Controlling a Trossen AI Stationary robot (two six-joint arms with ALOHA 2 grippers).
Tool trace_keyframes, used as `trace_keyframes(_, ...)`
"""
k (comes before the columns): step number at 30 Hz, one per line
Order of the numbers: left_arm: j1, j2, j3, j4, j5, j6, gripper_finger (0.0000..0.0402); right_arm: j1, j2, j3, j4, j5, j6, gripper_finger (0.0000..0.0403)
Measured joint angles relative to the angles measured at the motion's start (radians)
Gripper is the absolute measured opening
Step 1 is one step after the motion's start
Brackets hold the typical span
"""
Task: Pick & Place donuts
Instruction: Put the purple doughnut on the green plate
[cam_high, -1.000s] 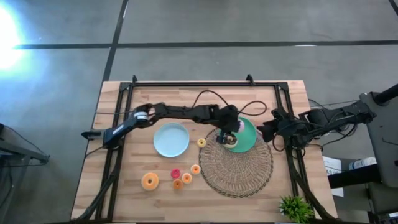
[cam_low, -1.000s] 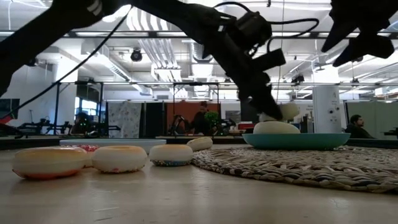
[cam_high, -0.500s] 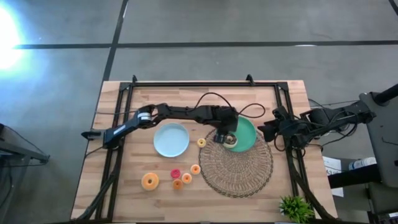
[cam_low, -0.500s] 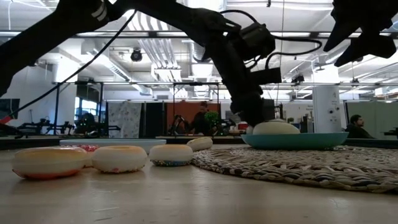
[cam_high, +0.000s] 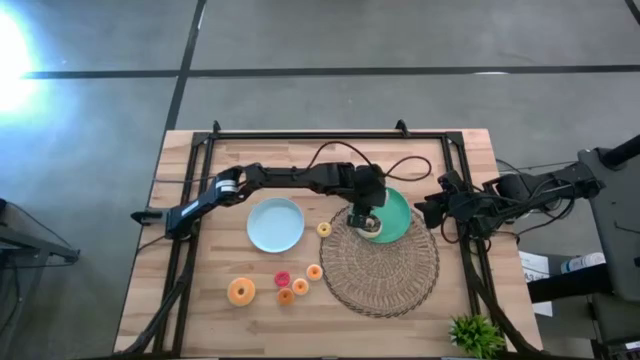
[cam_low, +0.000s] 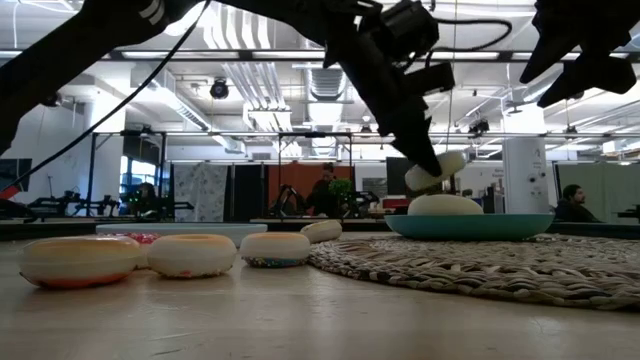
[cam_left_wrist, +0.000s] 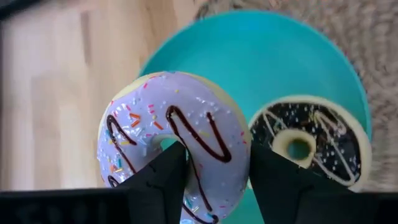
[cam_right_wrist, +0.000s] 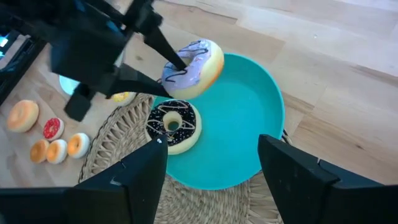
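Note:
My left gripper (cam_left_wrist: 214, 155) hangs over the teal plate (cam_high: 398, 205), shut on a lilac-frosted donut (cam_right_wrist: 196, 65) with chocolate drizzle and sprinkles. The lilac donut floats tilted above a chocolate-frosted donut (cam_left_wrist: 305, 146), which lies flat on the plate. The plate sits on the far part of the round woven placemat (cam_high: 390, 270). Several small orange, red and yellow donuts (cam_high: 300, 286) and a larger orange one (cam_high: 241, 291) lie on the wood left of the mat. My right gripper (cam_right_wrist: 211, 143) waits open and empty, right of the plate. My left gripper has the lilac donut by one side of its ring (cam_left_wrist: 214, 165). One finger (cam_right_wrist: 177, 62) reaches into the hole and the other stands outside the rim. The fingers slant down from the table's left and far side. The donut is tilted and clear of the plate.
A light-blue plate (cam_high: 275, 225) lies left of the mat, between my left arm and the loose donuts. A small green plant (cam_high: 475, 335) stands at the near right corner. Black frame rails run along the table's far, left and right sides.
My left gripper has dipped toward the teal plate and come up again. The lilac donut is still on it, now tilted just above the chocolate donut. My right arm has kept still.

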Motion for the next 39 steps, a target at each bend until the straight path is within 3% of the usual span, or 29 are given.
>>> trace_keyframes(14,-0.002,-0.071,-0.002,-0.125,0.0,-0.076,0.014,0.0,0.0,0.0,0.0,0.001,-0.03,0.024)
trace_keyframes(23,-0.011,-0.079,-0.038,0.003,0.102,-0.054,0.014,-0.001,0.002,-0.001,0.049,-0.002,-0.044,0.0242)
trace_keyframes(27,-0.023,-0.076,-0.083,0.008,0.091,0.011,0.014,-0.025,0.011,-0.036,0.172,-0.007,-0.071,0.024)
trace_keyframes(31,-0.022,-0.076,-0.125,0.019,0.049,0.024,0.014,-0.079,0.015,-0.146,0.381,-0.076,0.004,0.0224)
trace_keyframes(39,-0.024,-0.08,-0.145,0.057,0.022,-0.006,0.014,-0.166,-0.018,-0.375,0.727,-0.136,0.217,0.0151)
